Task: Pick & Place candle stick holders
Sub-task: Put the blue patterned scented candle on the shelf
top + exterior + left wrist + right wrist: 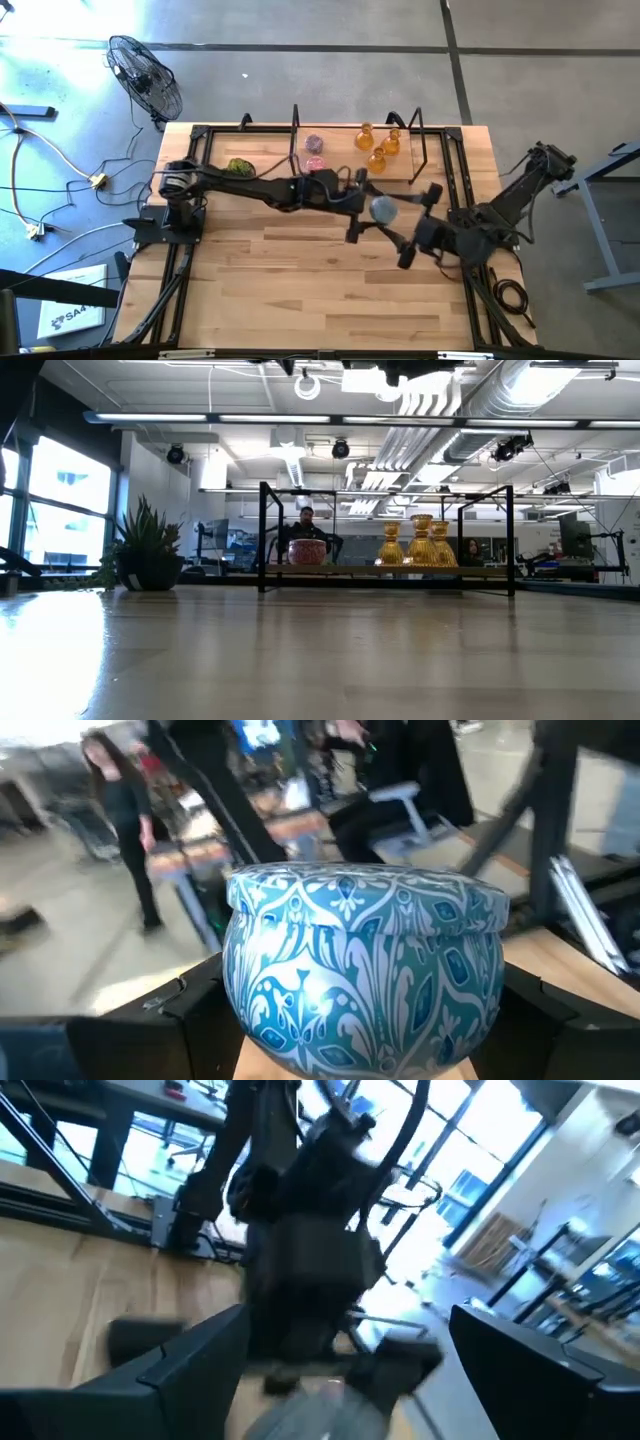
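Left gripper (372,212) hangs above the table's middle, its fingers (170,1010) closed round the blue holder (362,965), one on each side of the belly. By the high view the holder is lifted off the wood, and the low view shows nothing standing mid-table. Right gripper (418,222) sits just beside it, toward the right edge, its fingers (180,1370) spread wide and empty, pointed at the left arm.

I judge the blue holder light, rigid, smooth and breakable: a squat bowl with a flared rim, best gripped across its widest part, gently.

Near the far edge, inside a black frame (420,135), stand three amber holders (378,148). The pink holders (314,152) are close by, left of them.
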Available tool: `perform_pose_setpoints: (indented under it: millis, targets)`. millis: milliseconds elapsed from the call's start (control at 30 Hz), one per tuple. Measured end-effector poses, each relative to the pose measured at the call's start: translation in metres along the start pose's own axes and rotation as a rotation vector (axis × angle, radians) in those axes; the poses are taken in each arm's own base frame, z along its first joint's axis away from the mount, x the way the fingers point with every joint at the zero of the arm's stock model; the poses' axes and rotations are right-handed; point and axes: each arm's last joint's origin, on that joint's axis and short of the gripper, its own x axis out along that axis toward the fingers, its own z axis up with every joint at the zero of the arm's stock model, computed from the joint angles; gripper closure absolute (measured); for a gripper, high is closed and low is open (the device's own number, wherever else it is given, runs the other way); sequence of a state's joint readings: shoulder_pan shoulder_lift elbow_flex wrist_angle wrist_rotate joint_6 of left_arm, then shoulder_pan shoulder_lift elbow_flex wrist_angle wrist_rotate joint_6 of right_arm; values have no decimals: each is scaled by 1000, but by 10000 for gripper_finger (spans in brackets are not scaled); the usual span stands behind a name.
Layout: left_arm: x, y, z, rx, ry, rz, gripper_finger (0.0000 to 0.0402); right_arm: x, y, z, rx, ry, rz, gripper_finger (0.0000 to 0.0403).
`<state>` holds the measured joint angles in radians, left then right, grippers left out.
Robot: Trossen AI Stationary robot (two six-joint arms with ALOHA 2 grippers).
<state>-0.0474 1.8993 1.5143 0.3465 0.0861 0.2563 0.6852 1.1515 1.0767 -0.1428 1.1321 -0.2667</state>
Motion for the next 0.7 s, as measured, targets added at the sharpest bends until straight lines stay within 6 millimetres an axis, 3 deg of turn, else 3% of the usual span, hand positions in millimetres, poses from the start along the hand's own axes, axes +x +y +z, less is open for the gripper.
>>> perform_pose_setpoints:
  millis: [267, 467, 600, 700]
  targets:
    - [-37, 11, 51, 16, -70, 34, 115, -47, 11, 10, -25, -39, -81, 63]
    - [-77, 38, 91, 20, -139, 178, 115, -76, 16, 9, -13, -45, -112, 63]
    - [-97, 64, 99, -37, -144, 253, 115, -87, 19, 9, 3, -67, -71, 63]
    - [-109, 91, 94, -110, -130, 323, 115, -91, 20, 8, 9, -75, -55, 63]
